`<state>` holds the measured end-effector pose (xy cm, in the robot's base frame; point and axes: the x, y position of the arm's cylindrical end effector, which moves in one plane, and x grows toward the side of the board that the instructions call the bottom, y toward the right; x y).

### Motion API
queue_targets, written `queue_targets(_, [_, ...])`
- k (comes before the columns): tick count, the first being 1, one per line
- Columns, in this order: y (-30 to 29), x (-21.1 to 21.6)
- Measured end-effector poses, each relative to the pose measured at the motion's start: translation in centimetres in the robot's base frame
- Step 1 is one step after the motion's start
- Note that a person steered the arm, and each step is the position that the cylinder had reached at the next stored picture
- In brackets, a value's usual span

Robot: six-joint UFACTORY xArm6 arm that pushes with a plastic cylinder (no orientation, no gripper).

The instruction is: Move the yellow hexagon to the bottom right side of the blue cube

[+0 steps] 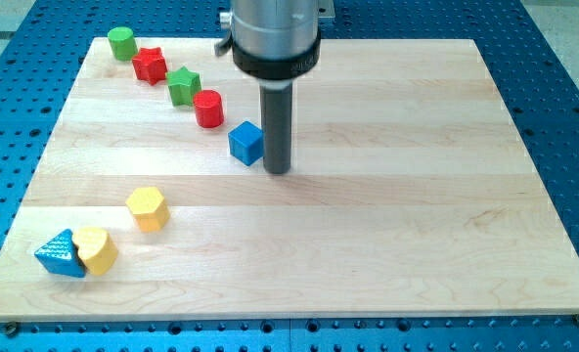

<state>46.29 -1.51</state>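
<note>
The yellow hexagon [147, 207] lies on the wooden board at the view's left, below the middle. The blue cube [245, 143] sits near the board's centre, toward the view's top. My tip [278, 170] stands just to the right of the blue cube, slightly below it, close to it or touching it. The yellow hexagon is well to the lower left of both the cube and my tip.
A green cylinder [122, 42], red star [151, 66], green star [183, 86] and red cylinder [208, 108] run in a diagonal line at the view's top left. A blue triangle [61, 255] and a yellow heart [96, 250] touch at the bottom left.
</note>
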Motion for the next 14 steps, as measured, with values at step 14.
queue_targets(14, [-4.4,3.5])
